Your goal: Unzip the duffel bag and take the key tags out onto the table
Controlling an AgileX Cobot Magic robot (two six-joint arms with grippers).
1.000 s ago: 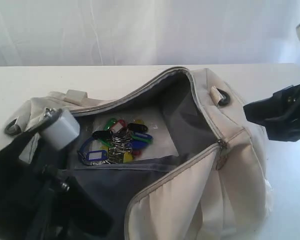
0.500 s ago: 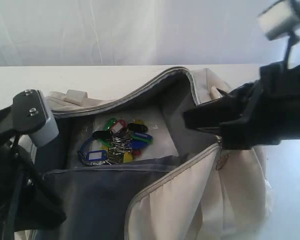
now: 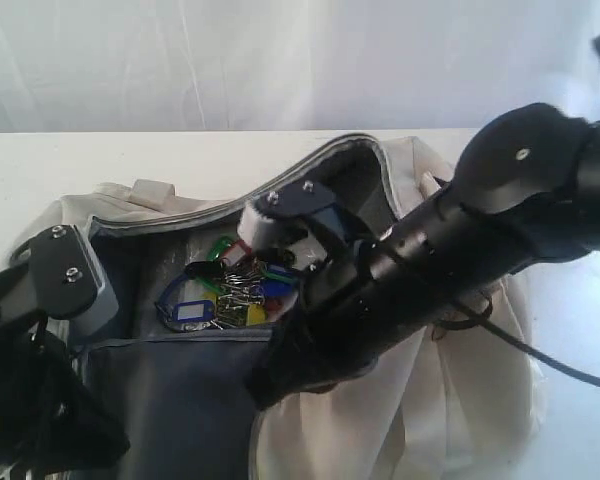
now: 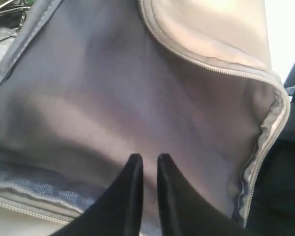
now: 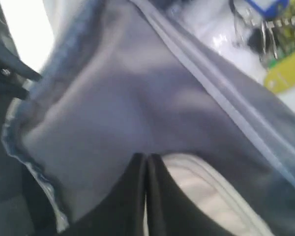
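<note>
right arm (image 3: 480, 240) is showing black rounded housings, one screw at the joint; thin black cable (image 3: 525, 345) trailing. grey screwed bracket (image 3: 70, 275) capping black left arm (image 3: 30, 400). left gripper (image 4: 147, 158) fingers (image 4: 130, 196) tapering, glossy black.

Table (image 3: 130, 160): wide, flat, white. Far edge runs straight across the exterior view, against a pale draped backdrop. White surface shows beyond the bag, at far left and along the right side. One thing lies directly on it: duffel bag (image 3: 470, 400), cream-beige, set lengthways across the middle and near part, top gaping open, its right end slumped onto the tabletop
</note>
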